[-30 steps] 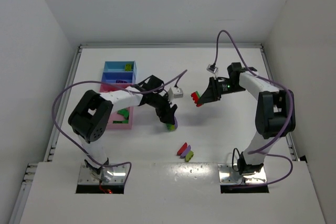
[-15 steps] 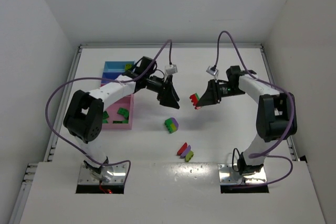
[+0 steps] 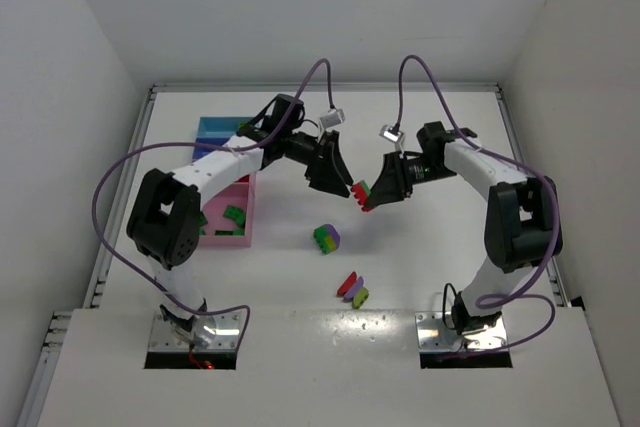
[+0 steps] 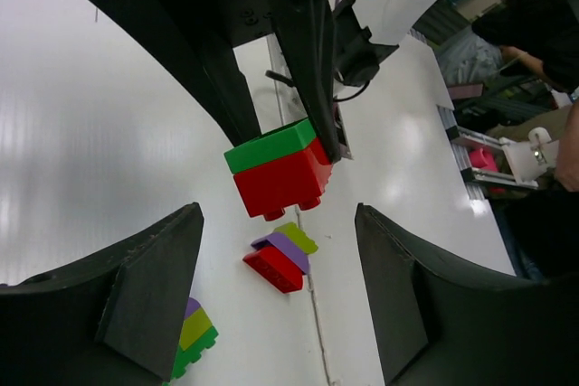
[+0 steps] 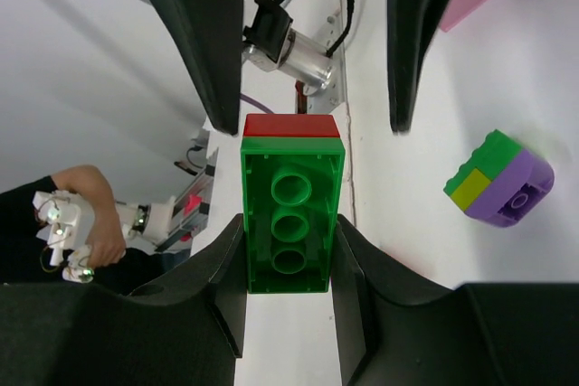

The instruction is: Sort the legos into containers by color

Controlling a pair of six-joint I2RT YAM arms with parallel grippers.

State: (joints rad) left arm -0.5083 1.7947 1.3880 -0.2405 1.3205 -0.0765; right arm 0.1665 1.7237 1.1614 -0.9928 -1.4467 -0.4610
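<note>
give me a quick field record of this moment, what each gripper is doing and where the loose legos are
right gripper: shut on red-green brick, held above the table
left gripper: open, fingers either side of the brick's red end, gaps visible
loose on table: multicoloured block; red, purple and yellow-green pieces nearer the arm bases
trays: left side of table; green legos in a pink compartment
task state: sorting unfinished

White worktop [image 3: 430, 132] enclosed by plain white panels: rear wall [image 3: 320, 7], left wall [image 3: 50, 127], right wall [image 3: 590, 97]. Pale metal rails [image 3: 325, 87] border its far and side edges. Lighting is even and diffuse; shadows are soft.
</note>
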